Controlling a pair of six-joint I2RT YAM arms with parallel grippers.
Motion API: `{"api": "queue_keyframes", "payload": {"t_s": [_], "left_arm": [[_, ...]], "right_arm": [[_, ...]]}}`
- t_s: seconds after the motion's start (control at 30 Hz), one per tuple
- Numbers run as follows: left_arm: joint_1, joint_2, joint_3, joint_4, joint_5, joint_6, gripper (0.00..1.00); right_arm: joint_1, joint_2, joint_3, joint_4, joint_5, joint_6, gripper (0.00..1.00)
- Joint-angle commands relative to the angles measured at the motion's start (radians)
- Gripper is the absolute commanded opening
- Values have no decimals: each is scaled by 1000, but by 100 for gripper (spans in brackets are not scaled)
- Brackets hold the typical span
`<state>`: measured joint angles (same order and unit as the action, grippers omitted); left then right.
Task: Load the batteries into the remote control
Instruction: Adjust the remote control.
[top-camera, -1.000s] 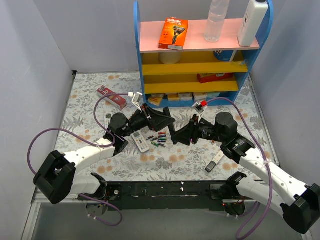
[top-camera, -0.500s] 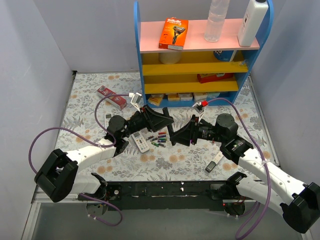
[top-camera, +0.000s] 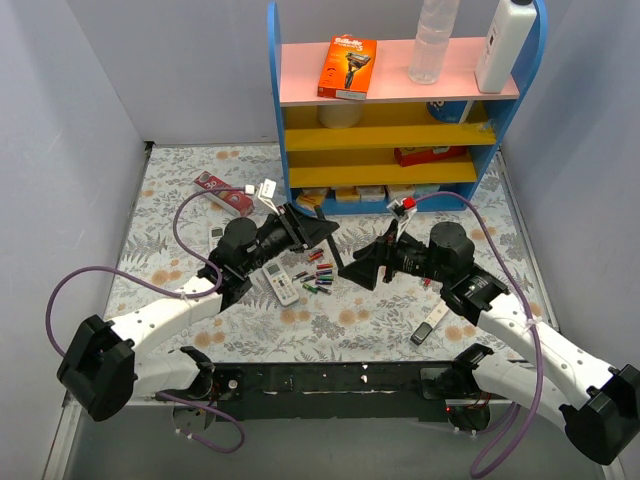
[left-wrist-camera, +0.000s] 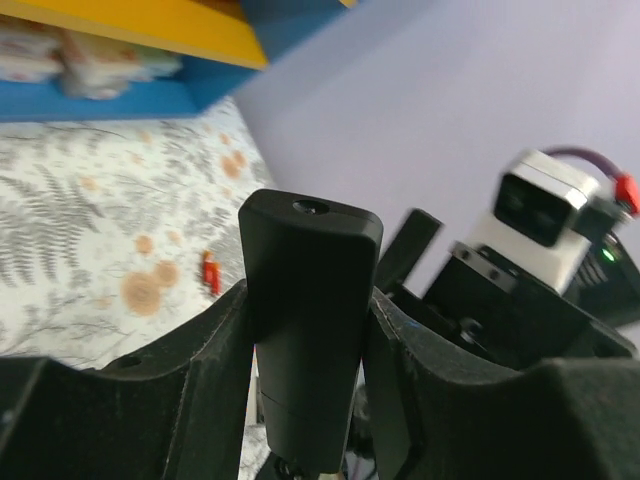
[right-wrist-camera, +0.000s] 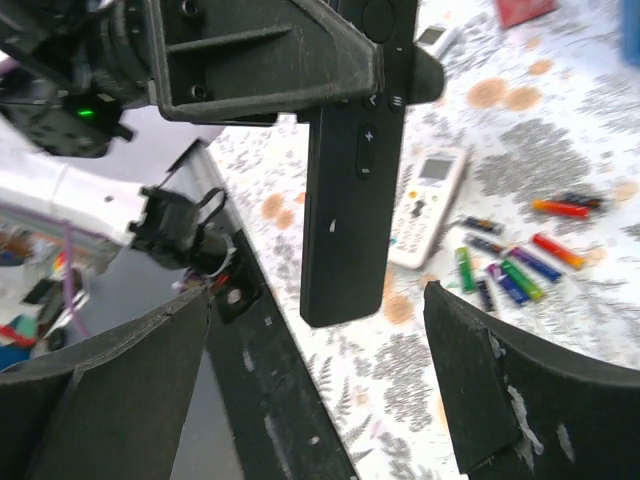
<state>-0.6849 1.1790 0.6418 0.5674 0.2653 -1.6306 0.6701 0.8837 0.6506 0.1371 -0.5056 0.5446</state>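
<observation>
1. The left gripper (top-camera: 316, 232) is clamped on a black remote control (right-wrist-camera: 355, 190). Its fingers (left-wrist-camera: 215, 350) press the remote's two long sides, and the remote is held up off the table (top-camera: 180, 200).
2. The right gripper (top-camera: 362, 268) has its jaws wide apart and holds nothing. In its wrist view the remote's lower end hangs in the gap, clear of both pads.
3. The remote's long axis runs steeply, close to upright, with one end pointing down toward the table. Its button face is turned toward the right wrist camera. The back, where I judge a battery bay would sit, shows in the left wrist view.
4. The batteries (right-wrist-camera: 515, 265) lie on the table beneath the held remote, between the two arms and just beside a white remote (right-wrist-camera: 430, 205). They are a loose cluster of thin cells in red, green, blue and dark colours, lying flat and roughly parallel, some touching.
5. The right arm is the free one and sits near the cluster, which lies below and slightly ahead of its fingertips. As I judge it, the coming move is for its jaws to close on the held remote.
</observation>
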Motion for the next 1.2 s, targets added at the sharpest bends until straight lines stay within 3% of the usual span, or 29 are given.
{"api": "queue_keyframes", "payload": {"t_s": [0.0, 0.23, 0.53, 0.83, 0.93, 0.97, 1.17], "left_arm": [[-4, -62, 100, -340, -244, 51, 0], [-4, -35, 197, -662, -412, -26, 0], [-4, -13, 232, -707, -428, -63, 0], [-4, 1, 249, -709, -436, -77, 0], [-4, 5, 257, -709, -433, -72, 0], [-4, 5, 259, -707, -431, -69, 0], [-4, 13, 262, -699, -413, -61, 0]], "right_arm": [[26, -8, 76, -79, 171, -129, 94], [124, 76, 132, -123, 390, -258, 95], [267, 238, 193, -67, 561, -299, 90], [321, 342, 201, -14, 662, -282, 77], [325, 357, 204, 1, 664, -281, 59], [329, 365, 207, 1, 668, -279, 48], [327, 373, 216, 5, 667, -265, 25]]}}
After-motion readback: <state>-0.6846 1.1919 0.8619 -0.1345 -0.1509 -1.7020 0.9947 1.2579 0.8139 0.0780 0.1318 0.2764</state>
